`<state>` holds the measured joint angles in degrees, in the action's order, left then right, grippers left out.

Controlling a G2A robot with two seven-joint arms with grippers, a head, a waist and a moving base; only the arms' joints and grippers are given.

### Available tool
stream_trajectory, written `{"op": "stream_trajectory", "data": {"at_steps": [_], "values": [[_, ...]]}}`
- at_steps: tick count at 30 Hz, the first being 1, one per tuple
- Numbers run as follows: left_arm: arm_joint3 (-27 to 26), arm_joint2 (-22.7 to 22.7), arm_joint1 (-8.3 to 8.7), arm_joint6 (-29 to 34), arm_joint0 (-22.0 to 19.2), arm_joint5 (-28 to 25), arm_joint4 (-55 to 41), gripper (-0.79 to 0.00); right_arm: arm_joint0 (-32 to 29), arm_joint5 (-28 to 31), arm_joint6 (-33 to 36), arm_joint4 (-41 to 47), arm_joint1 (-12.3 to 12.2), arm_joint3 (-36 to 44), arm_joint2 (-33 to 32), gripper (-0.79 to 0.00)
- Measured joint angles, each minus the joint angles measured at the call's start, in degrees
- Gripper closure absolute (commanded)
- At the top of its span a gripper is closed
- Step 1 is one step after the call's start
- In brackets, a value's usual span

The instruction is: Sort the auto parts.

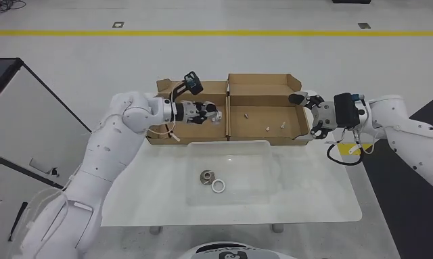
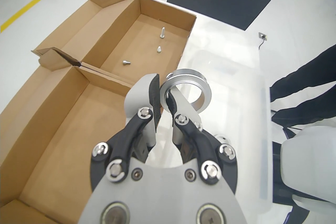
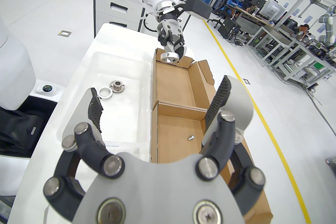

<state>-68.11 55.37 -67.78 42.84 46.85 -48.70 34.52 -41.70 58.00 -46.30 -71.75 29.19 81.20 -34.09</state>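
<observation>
Between the fingers of the left gripper (image 2: 162, 89): a silver metal collar ring (image 2: 194, 74), clamped by its wall, one pad inside the bore and one outside. I see the ring held in the air over the open brown cardboard box (image 2: 65, 130) that lies under this gripper.

Just past the gripper's tips is a second brown cardboard box (image 2: 168, 8), touching the first end to end. I count three small silver bolts (image 2: 162, 32) on its floor, each apart from the others.

To the gripper's side, alongside both boxes, a clear plastic tray (image 1: 233, 151) holds a flanged grey metal hub (image 1: 206, 177) and a plain silver ring (image 1: 218, 186), just beside each other.

The right gripper (image 3: 160, 88) hangs at the far end of the bolt box, jaws spread wide with nothing between them.

Boxes and tray rest on a white table (image 1: 325, 205).
</observation>
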Motion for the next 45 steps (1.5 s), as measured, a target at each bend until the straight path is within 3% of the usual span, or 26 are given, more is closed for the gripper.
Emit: {"op": "stream_trajectory", "data": {"at_steps": [11,20,32,45], "values": [[18.94,-13.2,-5.35,-6.71,-12.06,-0.02,15.72,0.0,0.0,0.0,0.0,0.0,0.0,0.0,0.0,-0.785],[31.35,-19.16,-10.2,-13.16,-16.41,5.53,19.04,0.0,0.0,0.0,0.0,0.0,0.0,0.0,0.0,-0.785],[40.32,-24.69,-15.69,-15.48,-19.31,13.42,24.98,0.0,0.0,0.0,0.0,0.0,0.0,0.0,0.0,-0.785],[47.0,-27.11,-19.83,-12.67,-19.96,13.52,26.18,0.0,0.0,0.0,0.0,0.0,0.0,0.0,0.0,-0.785]]}}
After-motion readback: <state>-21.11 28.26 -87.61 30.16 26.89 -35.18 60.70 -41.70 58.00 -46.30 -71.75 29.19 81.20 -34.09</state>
